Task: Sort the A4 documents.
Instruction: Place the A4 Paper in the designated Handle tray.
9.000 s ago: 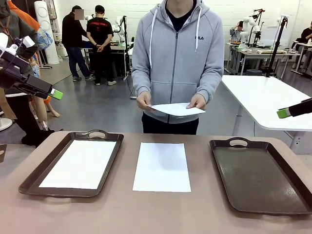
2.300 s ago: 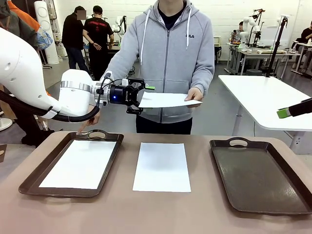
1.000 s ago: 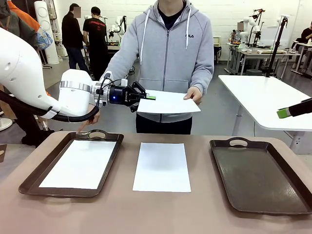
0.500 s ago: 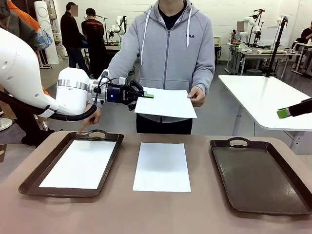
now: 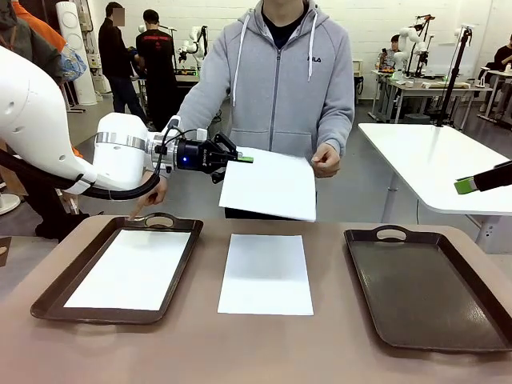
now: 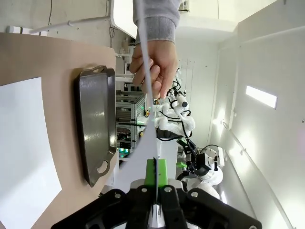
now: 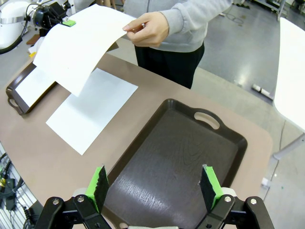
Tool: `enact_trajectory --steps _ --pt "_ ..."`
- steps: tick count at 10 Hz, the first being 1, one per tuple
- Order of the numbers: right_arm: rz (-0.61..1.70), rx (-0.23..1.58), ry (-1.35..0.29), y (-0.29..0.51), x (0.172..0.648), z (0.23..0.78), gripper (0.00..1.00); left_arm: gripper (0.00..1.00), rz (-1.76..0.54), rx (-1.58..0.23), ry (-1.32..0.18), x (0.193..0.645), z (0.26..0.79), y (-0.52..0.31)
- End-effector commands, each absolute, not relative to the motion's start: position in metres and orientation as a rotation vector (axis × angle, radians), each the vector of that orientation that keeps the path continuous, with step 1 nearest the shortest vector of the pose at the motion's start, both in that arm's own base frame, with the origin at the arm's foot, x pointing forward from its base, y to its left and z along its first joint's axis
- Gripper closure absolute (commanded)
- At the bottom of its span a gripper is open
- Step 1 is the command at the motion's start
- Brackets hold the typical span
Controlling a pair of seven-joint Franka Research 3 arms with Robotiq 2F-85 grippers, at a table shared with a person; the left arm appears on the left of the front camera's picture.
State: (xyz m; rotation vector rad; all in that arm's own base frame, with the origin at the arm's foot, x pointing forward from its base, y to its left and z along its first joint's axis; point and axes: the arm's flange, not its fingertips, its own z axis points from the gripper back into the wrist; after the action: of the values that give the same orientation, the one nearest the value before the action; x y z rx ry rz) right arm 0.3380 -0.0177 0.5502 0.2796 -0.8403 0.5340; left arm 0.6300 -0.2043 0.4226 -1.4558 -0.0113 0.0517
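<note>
My left gripper [image 5: 244, 158] is shut on the left corner of a white A4 document [image 5: 270, 186] held in the air above the table's far edge; the wrist view shows its pads [image 6: 156, 167] clamping the sheet [image 6: 143, 152] edge-on. The sheet sags toward me. The person's hand [image 5: 326, 160] is at its far corner [image 7: 143, 28]; I cannot tell whether it still pinches. A second document [image 5: 266, 274] lies flat mid-table. A third [image 5: 132, 268] lies in the left brown tray [image 5: 190, 240]. My right gripper [image 7: 155, 183] hangs open over the bare right tray [image 7: 176, 157].
The person stands at the far side, the other hand [image 5: 148, 200] down by the left tray's handle. The right arm's green fingertip [image 5: 466, 186] shows at the right edge. Bare tabletop [image 5: 256, 352] runs along the near edge. A white table [image 5: 432, 160] stands behind at right.
The held sheet has tipped from nearly level to a steep sag, its near edge dropping toward the table. My left gripper has shut on its corner. The right gripper has not moved.
</note>
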Motion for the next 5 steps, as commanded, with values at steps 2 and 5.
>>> enact_trajectory --steps 2,5 --pt "0.536 0.288 -0.839 -0.0172 0.3392 0.5486 0.0 1.0 0.058 -1.449 -0.019 0.6308 0.4219 -0.2071" --pt "0.536 0.288 -0.839 -0.0172 0.3392 0.5486 0.0 1.0 0.058 -1.449 -0.019 0.6308 0.4219 -0.2071"
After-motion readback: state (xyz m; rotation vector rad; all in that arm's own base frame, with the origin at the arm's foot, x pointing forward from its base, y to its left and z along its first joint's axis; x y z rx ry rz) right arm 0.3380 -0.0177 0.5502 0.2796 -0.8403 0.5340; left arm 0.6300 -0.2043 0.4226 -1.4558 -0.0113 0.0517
